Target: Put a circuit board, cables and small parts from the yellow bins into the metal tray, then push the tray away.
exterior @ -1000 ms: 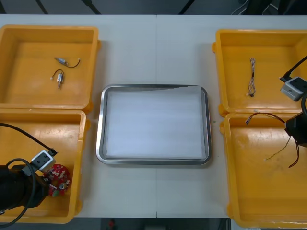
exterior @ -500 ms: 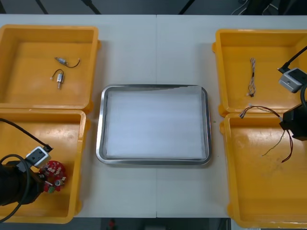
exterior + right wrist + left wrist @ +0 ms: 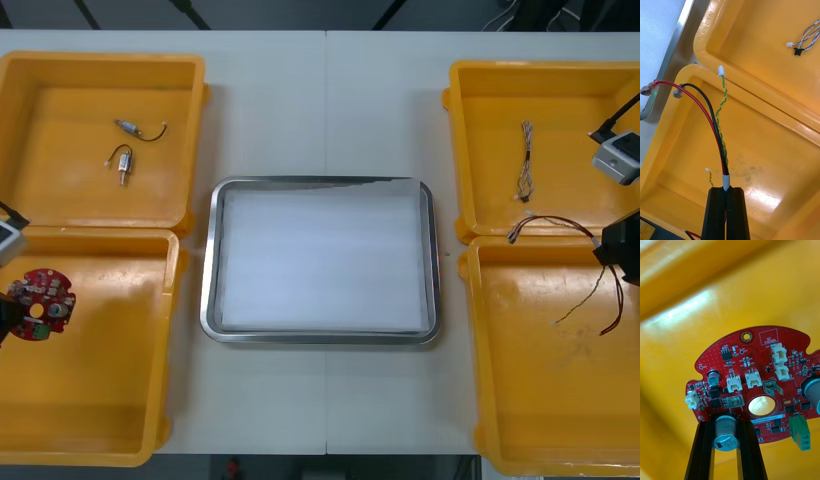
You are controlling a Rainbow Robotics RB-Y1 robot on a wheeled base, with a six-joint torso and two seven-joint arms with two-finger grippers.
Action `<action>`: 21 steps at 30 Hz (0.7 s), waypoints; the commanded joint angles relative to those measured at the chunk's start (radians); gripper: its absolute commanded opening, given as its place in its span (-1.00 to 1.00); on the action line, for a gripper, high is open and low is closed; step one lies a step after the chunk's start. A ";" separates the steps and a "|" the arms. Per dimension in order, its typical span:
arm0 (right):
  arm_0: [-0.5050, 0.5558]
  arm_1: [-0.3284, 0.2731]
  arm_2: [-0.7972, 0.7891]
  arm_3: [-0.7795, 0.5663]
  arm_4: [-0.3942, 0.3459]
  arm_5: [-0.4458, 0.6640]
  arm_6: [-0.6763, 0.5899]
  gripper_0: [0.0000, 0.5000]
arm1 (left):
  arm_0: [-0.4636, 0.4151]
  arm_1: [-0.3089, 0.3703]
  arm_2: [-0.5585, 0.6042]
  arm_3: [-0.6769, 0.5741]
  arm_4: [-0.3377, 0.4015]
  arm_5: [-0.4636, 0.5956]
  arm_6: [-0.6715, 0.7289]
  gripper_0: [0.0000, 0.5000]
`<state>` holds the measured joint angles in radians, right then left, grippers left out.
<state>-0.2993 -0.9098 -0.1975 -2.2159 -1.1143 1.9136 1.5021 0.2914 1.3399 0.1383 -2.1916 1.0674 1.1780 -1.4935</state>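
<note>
Left of the metal tray (image 3: 209, 262), the left gripper (image 3: 726, 425) pinched the red circuit board (image 3: 38, 303), jaws narrowly apart around it. Right of the tray, the right gripper (image 3: 727, 190) was clamped almost closed on the red, black and yellow cables (image 3: 723, 165).

**Front view:** bright, even, lit from overhead; shadows soft and faint. Metal tray (image 3: 209, 262): far rim mirrors dark room, inside flat white.

**Right wrist view:** glare patch on near right bin (image 3: 760, 198) floor, just past right gripper (image 3: 726, 189) tips, beside clamped cables (image 3: 716, 129). Thin highlights along bin rims.

**Left wrist view:** wide glare band across near left bin (image 3: 685, 313) wall, beyond circuit board (image 3: 752, 363) pinched in left gripper (image 3: 726, 425). Board lit flat.
</note>
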 commanded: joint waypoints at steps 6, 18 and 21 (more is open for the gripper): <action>-0.029 -0.041 -0.030 -0.031 -0.007 0.006 -0.026 -1.00 | -0.109 0.042 0.165 0.013 0.190 0.183 0.179 -1.00; -0.029 -0.041 -0.030 -0.031 -0.007 0.006 -0.026 -1.00 | -0.322 0.018 0.130 0.061 0.261 0.304 0.427 -1.00; -0.029 -0.041 -0.030 -0.031 -0.007 0.006 -0.026 -1.00 | -0.387 0.002 0.083 0.078 0.258 0.316 0.481 -1.00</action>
<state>-0.3003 -0.9122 -0.1976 -2.2177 -1.1148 1.9145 1.4945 0.0024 1.3398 0.2672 -2.1351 1.3192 1.4781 -1.0647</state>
